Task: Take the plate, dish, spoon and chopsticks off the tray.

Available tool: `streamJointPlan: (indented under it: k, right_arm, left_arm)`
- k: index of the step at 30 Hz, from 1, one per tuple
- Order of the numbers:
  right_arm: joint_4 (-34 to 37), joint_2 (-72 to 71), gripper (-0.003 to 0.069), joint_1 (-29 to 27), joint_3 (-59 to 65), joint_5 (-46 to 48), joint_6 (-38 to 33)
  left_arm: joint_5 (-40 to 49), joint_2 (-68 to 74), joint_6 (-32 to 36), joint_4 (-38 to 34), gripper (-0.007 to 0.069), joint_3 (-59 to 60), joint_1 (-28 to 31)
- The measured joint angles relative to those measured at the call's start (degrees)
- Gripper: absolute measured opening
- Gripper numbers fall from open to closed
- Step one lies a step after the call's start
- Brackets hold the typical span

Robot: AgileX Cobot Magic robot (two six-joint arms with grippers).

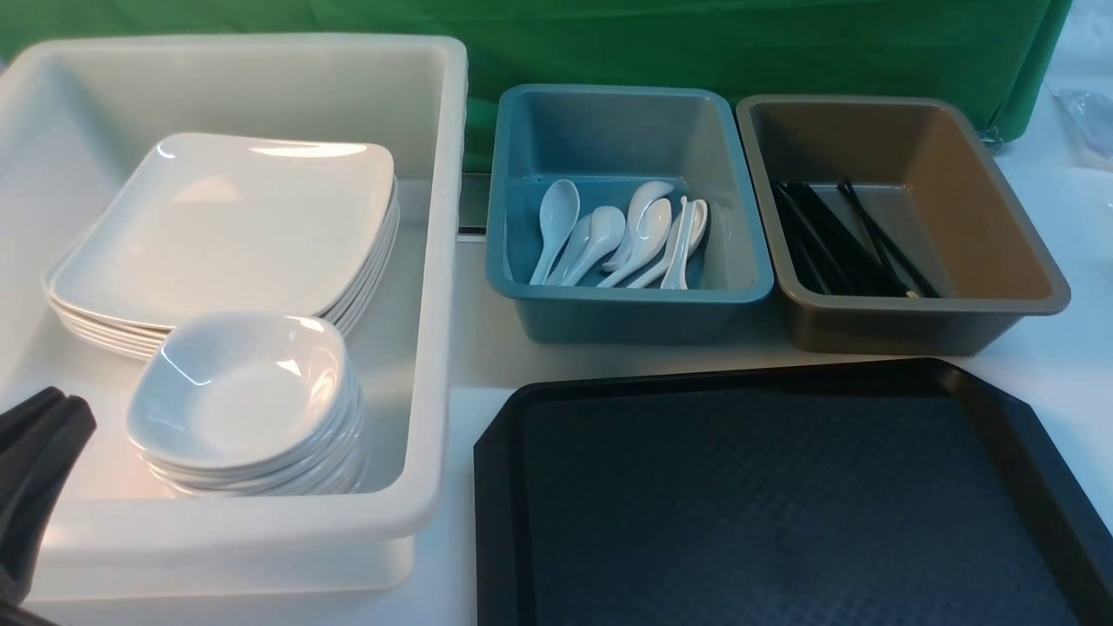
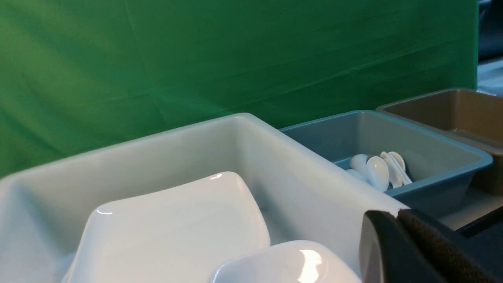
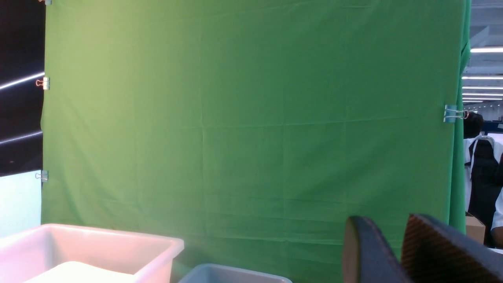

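My left gripper (image 2: pixel 397 236) is closed on nothing beside the white bin (image 1: pixel 435 261) holding plates (image 1: pixel 226 226) and dishes (image 1: pixel 239 391), my right gripper (image 3: pixel 397 255) slightly parted and empty, spoons (image 1: pixel 626 235) in the teal tub (image 1: pixel 626 304), chopsticks (image 1: pixel 835 243) in the brown tub (image 1: pixel 913 322), tray (image 1: pixel 783 504) bare.

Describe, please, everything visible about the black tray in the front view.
The tray is a large black plastic rectangle with cut corners, a raised glossy rim and a finely textured bottom. It lies flat on the white table, nearest the camera, in front of the teal tub and the brown tub, apart from both. Its visible part holds nothing; the near edge is cropped.
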Motion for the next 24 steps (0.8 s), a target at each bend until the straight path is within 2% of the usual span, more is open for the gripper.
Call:
streamJointPlan:
  k: [4, 8, 12, 13, 16, 19, 24]
  right_arm:
    - [0.0, 0.0, 0.0213, 0.0, 0.0, 0.0, 0.0]
    - [0.0, 0.0, 0.0219, 0.0, 0.0, 0.0, 0.0]
    - [0.0, 0.0, 0.0234, 0.0, 0.0, 0.0, 0.0]
    - [0.0, 0.0, 0.0234, 0.0, 0.0, 0.0, 0.0]
    - [0.0, 0.0, 0.0234, 0.0, 0.0, 0.0, 0.0]
    - [0.0, 0.0, 0.0235, 0.0, 0.0, 0.0, 0.0]
    - [0.0, 0.0, 0.0237, 0.0, 0.0, 0.0, 0.0]
  left_arm:
    - [0.0, 0.0, -1.7, 2.2, 0.0015, 0.0, 0.2]
    - [0.0, 0.0, -7.3, 2.6, 0.0015, 0.4, 2.6]
    - [0.5, -0.6, -18.3, 2.9, 0.0015, 4.9, 9.9]
    - [0.5, -0.8, -19.3, 3.1, 0.0015, 5.2, 10.6]
    - [0.9, -4.1, -25.6, 7.1, 0.0015, 10.1, 15.6]
    - [2.6, -7.4, -27.3, 9.7, 0.0015, 11.3, 17.2]
    - [8.2, -11.4, -26.1, 12.7, 0.0015, 11.3, 17.8]
